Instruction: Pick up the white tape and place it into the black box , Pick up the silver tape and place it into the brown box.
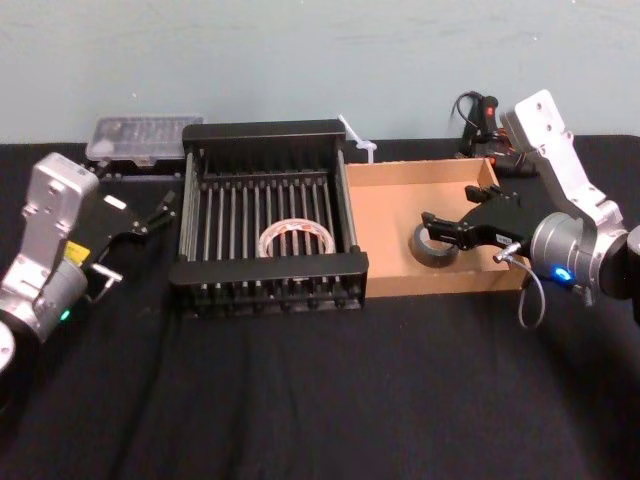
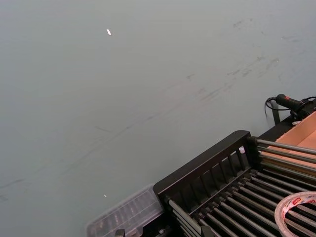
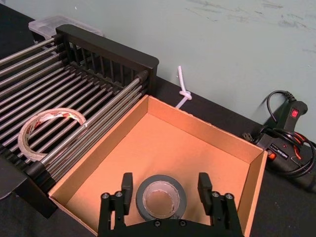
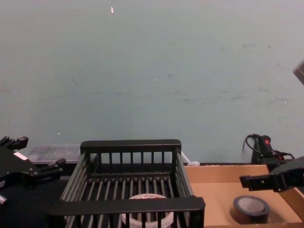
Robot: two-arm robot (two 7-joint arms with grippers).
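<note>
The silver tape (image 1: 435, 250) (image 4: 250, 209) lies flat on the floor of the brown box (image 1: 420, 170) (image 3: 197, 131), near the middle of its front. My right gripper (image 1: 447, 204) (image 3: 166, 185) hovers just over it and is open. One finger stands on each side of the silver tape (image 3: 160, 178), with a gap showing on one side. The white tape (image 1: 297, 224) (image 3: 54, 112) (image 2: 296, 205) rests on the bars inside the black box (image 1: 265, 132) (image 4: 130, 145). My left gripper (image 1: 150, 215) (image 4: 35, 153) is parked left of the black box, open and empty.
A clear plastic case (image 1: 140, 135) sits behind the black box at the left. A black tool with a red switch and cables (image 1: 478, 115) (image 3: 289, 133) lies behind the brown box. A white knotted cord (image 3: 183, 91) lies between the boxes at the back. A black cloth covers the table.
</note>
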